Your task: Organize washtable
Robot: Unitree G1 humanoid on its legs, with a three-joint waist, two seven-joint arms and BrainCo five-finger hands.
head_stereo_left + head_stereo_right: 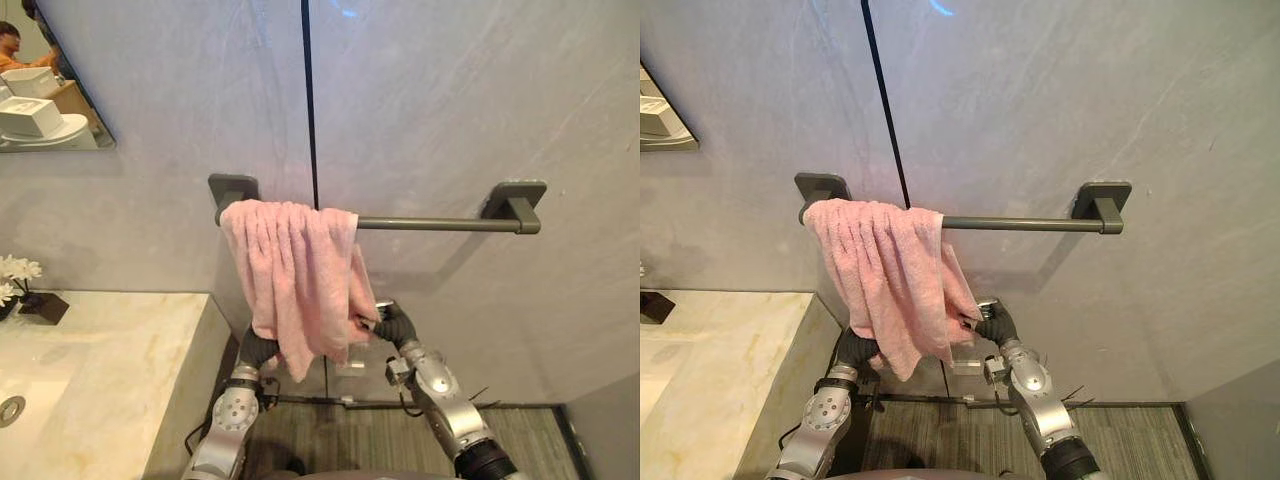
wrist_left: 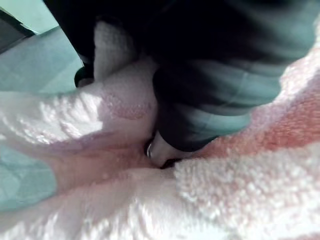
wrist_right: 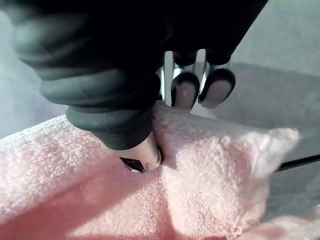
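I'm working in a bathroom. A grey stone-look wall [image 1: 460, 100] carries a dark grey metal towel bar [image 1: 430, 224] with a pink terry towel [image 1: 295, 265] draped over it. Beside it are a cream marble washtable [image 1: 120, 350], a wall mirror [image 1: 45, 95] and small white flowers [image 1: 18, 270].

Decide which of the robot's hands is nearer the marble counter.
Left. The left hand is at the lower edge of the pink towel, on the side next to the marble counter; the right hand pinches the towel's far side, away from it.
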